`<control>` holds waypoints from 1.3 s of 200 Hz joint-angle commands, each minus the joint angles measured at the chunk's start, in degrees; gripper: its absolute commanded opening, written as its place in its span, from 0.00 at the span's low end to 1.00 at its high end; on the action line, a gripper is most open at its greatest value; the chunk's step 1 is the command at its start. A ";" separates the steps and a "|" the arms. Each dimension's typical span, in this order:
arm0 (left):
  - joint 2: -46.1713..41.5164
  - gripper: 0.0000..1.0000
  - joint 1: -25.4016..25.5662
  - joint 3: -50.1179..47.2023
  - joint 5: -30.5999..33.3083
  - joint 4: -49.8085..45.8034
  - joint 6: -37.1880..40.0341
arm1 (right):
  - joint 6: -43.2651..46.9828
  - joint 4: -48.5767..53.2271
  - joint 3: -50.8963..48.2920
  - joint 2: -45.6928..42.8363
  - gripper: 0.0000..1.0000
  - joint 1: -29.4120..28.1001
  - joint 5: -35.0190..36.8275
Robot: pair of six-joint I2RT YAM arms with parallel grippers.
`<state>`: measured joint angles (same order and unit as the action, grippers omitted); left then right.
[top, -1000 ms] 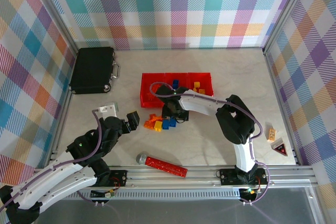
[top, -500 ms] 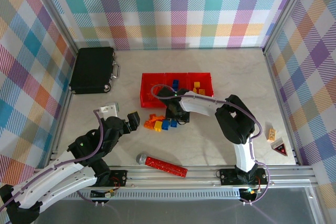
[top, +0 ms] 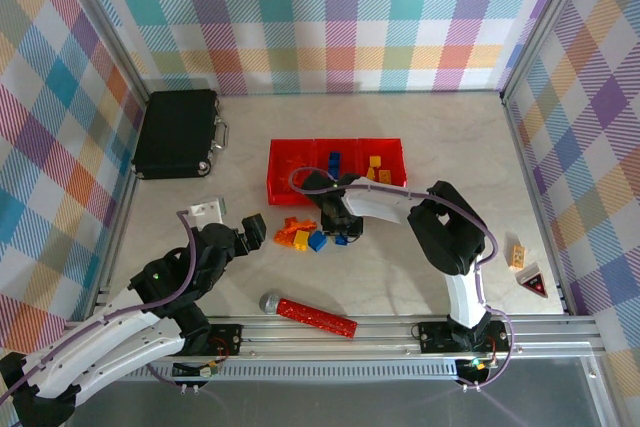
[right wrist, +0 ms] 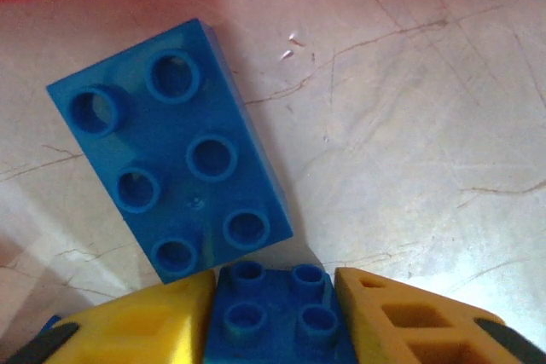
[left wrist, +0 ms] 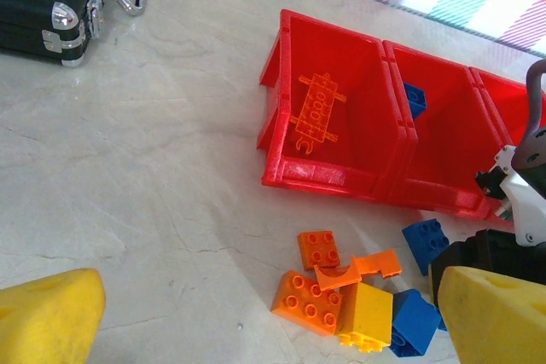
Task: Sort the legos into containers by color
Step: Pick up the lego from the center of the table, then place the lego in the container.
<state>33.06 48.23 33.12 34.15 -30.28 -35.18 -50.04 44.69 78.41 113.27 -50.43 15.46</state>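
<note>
Right wrist view: right fingers clenched on the small blue brick by its flat sides, studs up on the surface, six o'clock of the containers. Light, stiff, slick plastic, I'd say, so a side grip suits. Squarish, no clear long axis; the bigger blue brick beside it runs eleven-to-five. Left fingers spread, empty.

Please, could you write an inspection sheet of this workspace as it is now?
Surface: pale marbled table, no spills seen.
Job's things: loose legos heaped before the containers; blue bricks in the middle one, yellow bricks in the right one.
Clutter: black case, red studded bar, red triangle.
Grippers: left gripper open beside the heap; right gripper shut on a small blue brick.
Cables: one cable along each arm.
Surroundings: plaid cloth walls, metal frame.
</note>
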 commanded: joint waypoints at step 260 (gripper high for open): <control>0.43 1.00 -0.49 0.63 -1.07 -1.46 -0.84 | 28.76 0.50 33.61 9.65 0.26 13.87 1.07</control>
<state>33.17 48.23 33.17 33.47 -31.51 -35.40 -23.42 45.12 109.58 123.20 -36.12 17.87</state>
